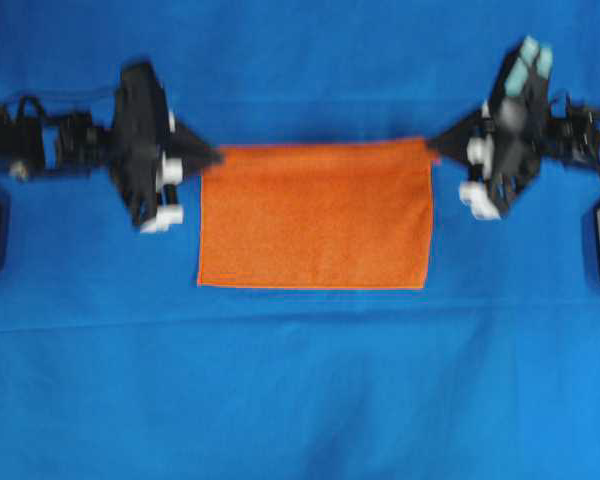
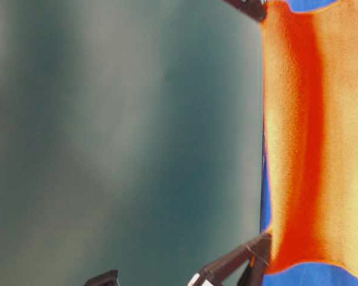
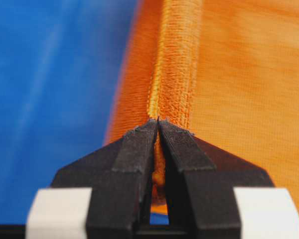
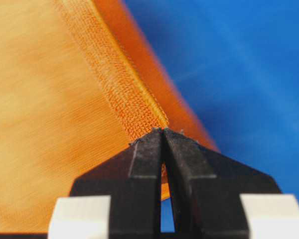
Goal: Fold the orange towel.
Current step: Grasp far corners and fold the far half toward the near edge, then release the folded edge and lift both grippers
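Towel (image 1: 315, 215) on cloth (image 1: 300, 400) between left gripper (image 1: 212, 157) and right gripper (image 1: 435, 147)

You get nothing to read here: no text, label, brand, number or sign shows in any of the views.
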